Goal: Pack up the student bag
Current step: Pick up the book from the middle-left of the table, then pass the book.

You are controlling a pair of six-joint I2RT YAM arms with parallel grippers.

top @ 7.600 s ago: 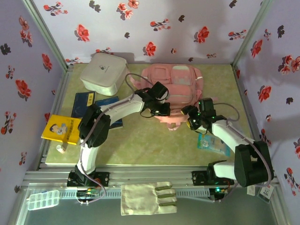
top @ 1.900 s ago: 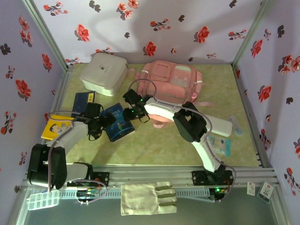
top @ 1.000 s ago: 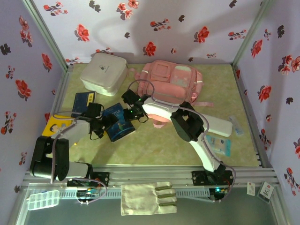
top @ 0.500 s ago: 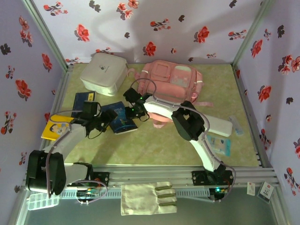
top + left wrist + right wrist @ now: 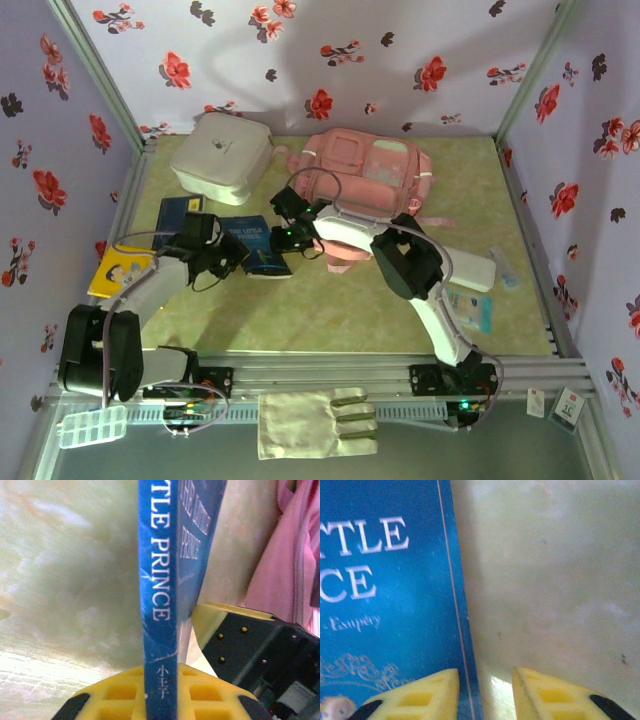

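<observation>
pinching blue book by its spine: left hand. right hand spread at the cover edge. advise lifting level, spine steady, toward student bag.

**Student bag**. One item: a large, soft backpack in pink fabric with pale trim.
- **Pose:** lies flat on the table with the pocketed front face up. The long axis runs 9 to 3 o'clock.
- **Position:** far half of the table, about 12 to 1 o'clock from centre.
- **Front:** a rectangular pocket sits toward the 9 o'clock end, with a paler panel beside it.
- **Strap:** a thin pink strap trails onto the table from the near corner, at 4 o'clock.
- **Main opening:** cannot be told whether it is open or closed.
- **Left wrist view:** pink folds of the bag at 3 o'clock.
</observation>
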